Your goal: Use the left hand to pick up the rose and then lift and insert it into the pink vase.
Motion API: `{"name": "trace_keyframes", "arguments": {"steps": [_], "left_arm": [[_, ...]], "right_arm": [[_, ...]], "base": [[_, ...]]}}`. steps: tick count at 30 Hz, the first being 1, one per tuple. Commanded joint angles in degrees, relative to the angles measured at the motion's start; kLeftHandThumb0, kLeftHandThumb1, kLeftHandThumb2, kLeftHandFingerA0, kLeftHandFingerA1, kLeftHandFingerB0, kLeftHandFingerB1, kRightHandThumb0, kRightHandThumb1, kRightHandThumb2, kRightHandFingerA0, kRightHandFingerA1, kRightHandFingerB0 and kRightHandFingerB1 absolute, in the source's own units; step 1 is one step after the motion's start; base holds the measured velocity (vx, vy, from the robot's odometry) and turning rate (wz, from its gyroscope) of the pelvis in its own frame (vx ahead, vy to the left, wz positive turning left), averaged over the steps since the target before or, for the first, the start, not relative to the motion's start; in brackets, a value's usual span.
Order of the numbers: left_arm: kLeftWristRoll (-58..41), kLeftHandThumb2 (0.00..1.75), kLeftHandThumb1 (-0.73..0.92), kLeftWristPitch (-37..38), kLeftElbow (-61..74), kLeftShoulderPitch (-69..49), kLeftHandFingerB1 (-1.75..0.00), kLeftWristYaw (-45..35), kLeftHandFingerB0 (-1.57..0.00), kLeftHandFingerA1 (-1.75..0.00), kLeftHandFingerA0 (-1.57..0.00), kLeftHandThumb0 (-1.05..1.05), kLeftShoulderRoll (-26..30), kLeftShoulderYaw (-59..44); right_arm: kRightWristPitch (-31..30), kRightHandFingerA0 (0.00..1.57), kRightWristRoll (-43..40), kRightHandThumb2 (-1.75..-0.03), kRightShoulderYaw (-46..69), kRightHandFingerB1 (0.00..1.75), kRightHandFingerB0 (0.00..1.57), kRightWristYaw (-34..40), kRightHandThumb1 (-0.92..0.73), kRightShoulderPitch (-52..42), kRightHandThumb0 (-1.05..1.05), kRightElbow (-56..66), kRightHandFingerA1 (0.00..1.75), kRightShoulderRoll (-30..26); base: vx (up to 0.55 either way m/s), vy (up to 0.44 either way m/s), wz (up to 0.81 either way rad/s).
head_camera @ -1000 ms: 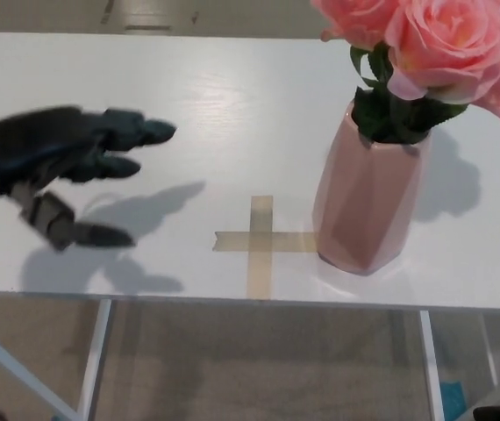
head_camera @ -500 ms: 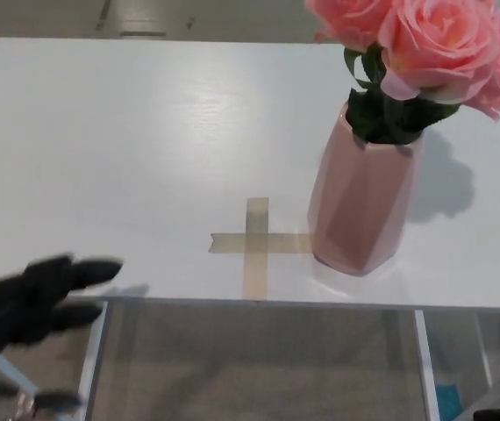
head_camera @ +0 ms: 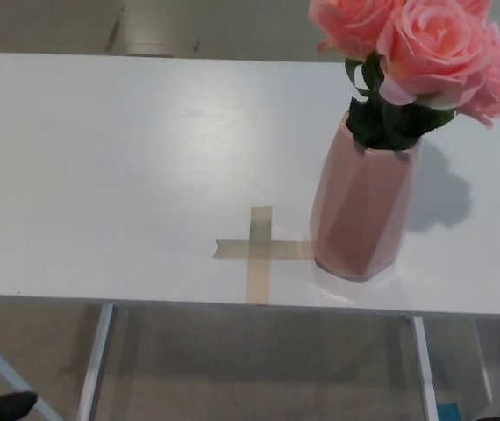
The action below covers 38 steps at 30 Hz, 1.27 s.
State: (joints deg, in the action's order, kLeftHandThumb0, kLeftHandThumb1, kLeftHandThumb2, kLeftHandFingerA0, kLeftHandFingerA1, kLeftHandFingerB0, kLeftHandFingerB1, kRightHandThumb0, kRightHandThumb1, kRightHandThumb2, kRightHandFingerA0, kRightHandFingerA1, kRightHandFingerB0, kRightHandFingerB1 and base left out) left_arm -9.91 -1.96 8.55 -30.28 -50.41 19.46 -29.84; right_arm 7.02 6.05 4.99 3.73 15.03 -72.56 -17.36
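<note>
A pink faceted vase (head_camera: 360, 210) stands upright on the white table (head_camera: 127, 167), at the right end of a tape cross (head_camera: 259, 251). Pink roses (head_camera: 425, 48) with dark green leaves stand in its mouth. No rose lies loose on the tabletop. Only a dark sliver of my left hand (head_camera: 0, 405) shows, at the bottom left corner, below the table's front edge and far from the vase. My right hand does not show.
The table's front edge runs across the lower part of the picture, with white metal legs (head_camera: 94, 364) and floor below it. The vase's shadow falls on the table to its right.
My left hand has dropped from over the table's left side, down past the front edge, to the bottom left corner. The vase and roses have stayed put.
</note>
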Motion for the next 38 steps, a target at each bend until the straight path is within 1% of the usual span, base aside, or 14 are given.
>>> {"name": "trace_keyframes", "arguments": {"steps": [1, 2, 3, 6, 8, 10, 13, 16, 19, 20, 23, 25, 26, 38], "left_arm": [[11.0, 0.88, 0.31, 1.5, -20.1, 9.8, -0.46, 21.5, 0.00, -0.48, -0.01, -0.31, -3.3, 4.5], [15.7, 0.88, 0.33, -5.8, -34.6, 19.7, -0.47, 28.2, 0.00, -0.48, 0.00, -0.30, -0.6, 8.5], [15.7, 0.88, 0.33, -7.6, -41.8, 24.1, -0.47, 30.2, 0.00, -0.48, 0.00, -0.29, 0.2, 9.0], [12.7, 0.88, 0.34, -9.7, -52.1, 30.3, -0.47, 34.4, 0.00, -0.48, 0.00, -0.29, 0.3, 7.0], [11.9, 0.88, 0.34, -9.6, -54.2, 31.4, -0.47, 35.5, 0.00, -0.48, 0.00, -0.29, 0.4, 6.6], [7.5, 0.88, 0.33, -3.4, -63.3, 33.3, -0.47, 40.9, 0.00, -0.48, 0.00, -0.29, -1.2, 2.1], [8.2, 0.88, 0.31, 0.5, -67.4, 32.2, -0.46, 38.8, 0.00, -0.48, 0.00, -0.31, 0.2, 3.2], [12.9, 0.89, 0.31, 3.4, -69.0, 32.1, -0.46, 36.5, 0.00, -0.48, 0.00, -0.33, 3.5, 8.3], [13.5, 0.89, 0.32, 5.7, -70.3, 32.2, -0.46, 36.0, 0.00, -0.48, 0.00, -0.33, 4.6, 9.9], [14.0, 0.57, 0.54, 6.0, -70.2, 32.2, -0.28, 36.2, -0.21, -0.29, -0.16, -0.60, 4.8, 10.7], [13.7, 0.57, 0.55, 7.4, -71.4, 32.5, -0.28, 35.6, -0.21, -0.29, -0.16, -0.61, 5.2, 12.2], [15.7, 0.57, 0.55, 8.0, -72.3, 32.1, -0.28, 35.9, -0.18, -0.29, -0.19, -0.65, 5.8, 15.1], [16.2, 0.90, 0.31, 8.6, -73.5, 32.6, -0.47, 36.2, 0.00, -0.47, 0.00, -0.34, 6.2, 16.4], [12.6, 0.90, 0.31, 12.4, -78.5, 34.3, -0.47, 37.5, 0.00, -0.47, 0.00, -0.35, 6.8, 18.2]], "right_arm": [[-0.6, 0.68, 0.0, -0.55, 0.0, 0.44, 0.62, 0.3, -0.55, -1.7, -0.27, -1.0, 0.48, -0.1], [-1.0, 0.67, -0.3, -0.56, 0.3, 0.44, 0.62, -0.1, -0.56, -1.6, -0.27, -1.1, 0.48, -0.2], [-1.0, 0.67, -0.5, -0.56, 0.4, 0.45, 0.62, -0.2, -0.56, -1.5, -0.28, -1.1, 0.48, -0.1], [-0.9, 0.67, -0.3, -0.56, 0.2, 0.44, 0.62, -0.2, -0.55, -1.4, -0.27, -1.1, 0.48, 0.2], [-0.9, 0.67, -0.3, -0.56, 0.2, 0.44, 0.62, -0.2, -0.55, -1.4, -0.27, -1.1, 0.48, 0.2], [-0.4, 0.66, 0.2, -0.56, -0.4, 0.44, 0.61, -0.1, -0.55, -2.1, -0.27, -0.9, 0.48, 0.5], [-0.2, 0.66, 0.4, -0.56, -0.6, 0.44, 0.61, -0.1, -0.55, -2.1, -0.27, -1.0, 0.48, 0.5], [-0.7, 0.66, -0.4, -0.56, 0.1, 0.44, 0.61, -0.9, -0.55, -1.4, -0.28, -1.0, 0.48, 0.6], [-0.7, 0.66, -0.7, -0.56, 0.3, 0.44, 0.61, -1.2, -0.55, -1.4, -0.28, -1.0, 0.48, 0.7], [-0.6, 0.66, -0.8, -0.56, 0.4, 0.45, 0.61, -1.3, -0.55, -1.4, -0.28, -0.9, 0.48, 0.6], [-0.4, 0.65, -1.0, -0.56, 0.7, 0.45, 0.62, -1.7, -0.55, -1.5, -0.28, -0.8, 0.48, 0.6], [-0.3, 0.65, -0.9, -0.56, 0.5, 0.45, 0.62, -1.7, -0.55, -2.2, -0.28, -0.7, 0.48, 0.6], [-0.3, 0.65, -0.5, -0.56, 0.2, 0.45, 0.62, -1.5, -0.55, -2.1, -0.28, -0.6, 0.48, 0.6], [0.0, 0.65, -0.9, -0.56, 0.6, 0.45, 0.61, -3.0, -0.55, -2.3, -0.28, -0.5, 0.48, 0.4]], "base": [[0.00, 0.000, 0.00], [0.00, 0.000, 0.00], [0.00, 0.000, 0.00], [0.00, 0.000, 0.00], [0.00, 0.000, 0.00], [0.00, 0.000, 0.00], [0.00, 0.000, 0.00], [0.00, 0.000, 0.00], [0.00, 0.000, 0.00], [0.00, 0.000, 0.00], [0.00, 0.000, 0.00], [0.00, 0.000, 0.00], [0.00, 0.000, 0.00], [0.00, 0.000, 0.00]]}}
